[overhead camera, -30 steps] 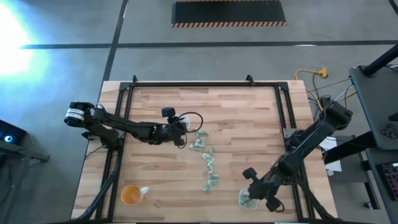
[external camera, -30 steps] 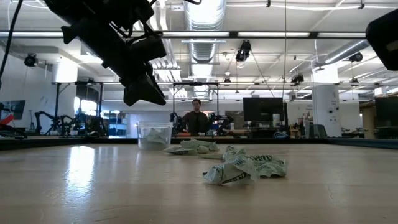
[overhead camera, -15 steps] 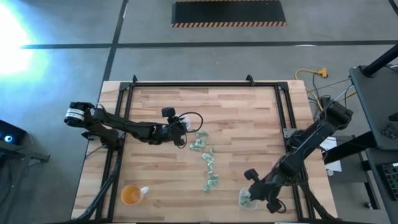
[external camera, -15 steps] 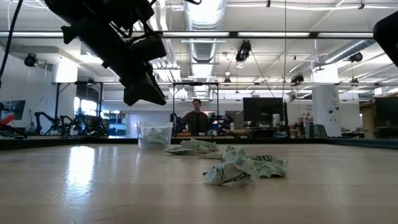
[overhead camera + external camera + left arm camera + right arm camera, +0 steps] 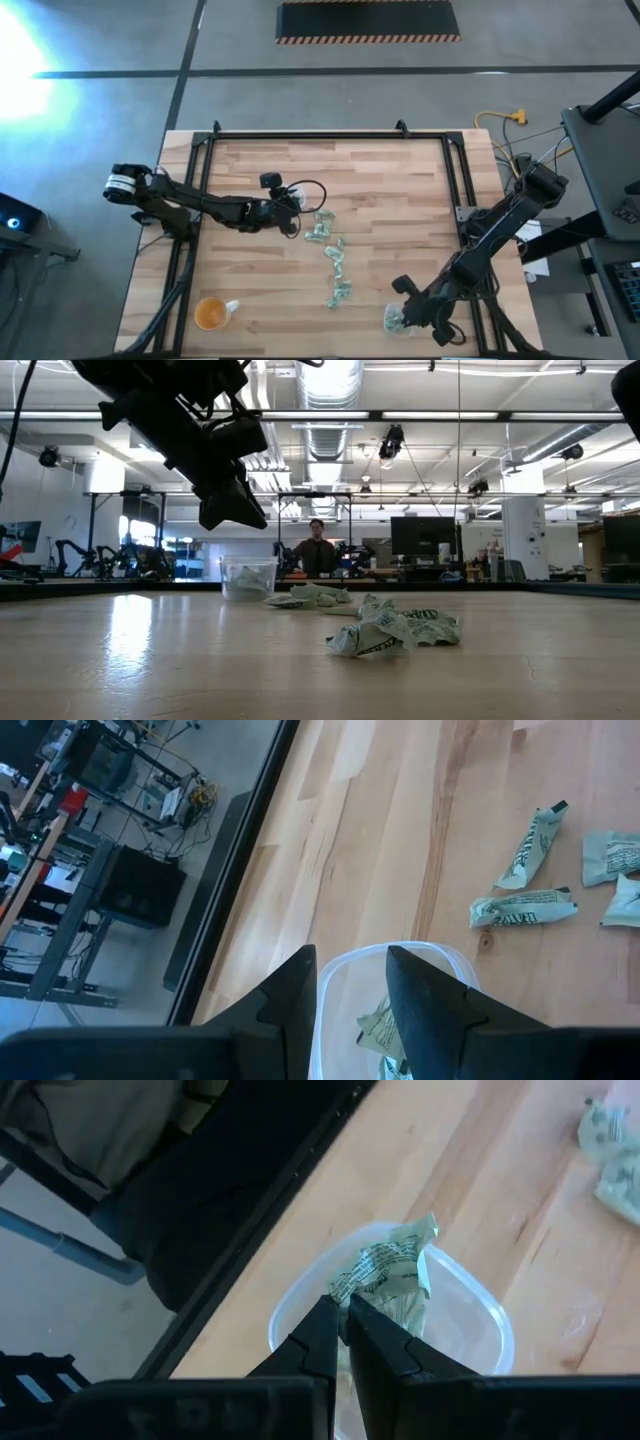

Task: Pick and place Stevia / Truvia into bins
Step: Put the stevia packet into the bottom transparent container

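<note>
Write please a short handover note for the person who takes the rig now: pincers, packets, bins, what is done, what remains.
Right pincer: shut on a packet, held over the right bin near the table's front right corner; not released.
Left pincer: open, above the left bin at mid-table.
Done: a packet lies in the left bin; the right bin also holds some.
Left: loose packets scattered in a line on the table.

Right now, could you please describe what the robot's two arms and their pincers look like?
Both arms are dark, slim and jointed. The left arm has a white, ringed cylinder at its base and a thin black cable looping near the left pincer. The right arm is all dark. The right pincer has tapered black fingers.
</note>
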Tool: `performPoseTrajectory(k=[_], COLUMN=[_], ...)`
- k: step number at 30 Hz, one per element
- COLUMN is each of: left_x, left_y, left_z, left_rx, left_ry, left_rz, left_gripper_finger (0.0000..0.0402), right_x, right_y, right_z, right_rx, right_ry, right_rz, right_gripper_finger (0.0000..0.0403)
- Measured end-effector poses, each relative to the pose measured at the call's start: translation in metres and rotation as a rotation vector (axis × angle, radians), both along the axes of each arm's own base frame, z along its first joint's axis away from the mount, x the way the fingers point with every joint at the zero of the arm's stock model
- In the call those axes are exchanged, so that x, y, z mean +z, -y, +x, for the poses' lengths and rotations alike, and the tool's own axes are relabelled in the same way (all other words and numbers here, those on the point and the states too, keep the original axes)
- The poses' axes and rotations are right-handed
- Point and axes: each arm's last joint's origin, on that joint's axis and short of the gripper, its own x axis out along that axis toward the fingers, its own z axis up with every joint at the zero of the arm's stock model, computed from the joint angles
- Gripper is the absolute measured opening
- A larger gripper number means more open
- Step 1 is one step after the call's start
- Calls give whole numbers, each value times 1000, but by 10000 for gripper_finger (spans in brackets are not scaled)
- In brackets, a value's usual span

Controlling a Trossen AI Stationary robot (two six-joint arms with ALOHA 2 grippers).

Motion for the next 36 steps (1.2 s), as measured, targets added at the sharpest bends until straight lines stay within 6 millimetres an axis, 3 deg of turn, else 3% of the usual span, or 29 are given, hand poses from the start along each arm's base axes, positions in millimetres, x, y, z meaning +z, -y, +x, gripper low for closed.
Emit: performPoseTrajectory(k=[16,36], left_x=[0,0], left_y=[0,0], left_z=[0,0], left_rx=[11,11], left_ry=[15,18], left_rz=[-14,-15], left_gripper_finger=[107,107], right_x=[-10,-8], right_y=[-3,-3], right_z=[0,-1], right_rx=[-14,4], right_ry=[-13,-13], right_rz=[-37,-35], right_gripper_finger=[13,13])
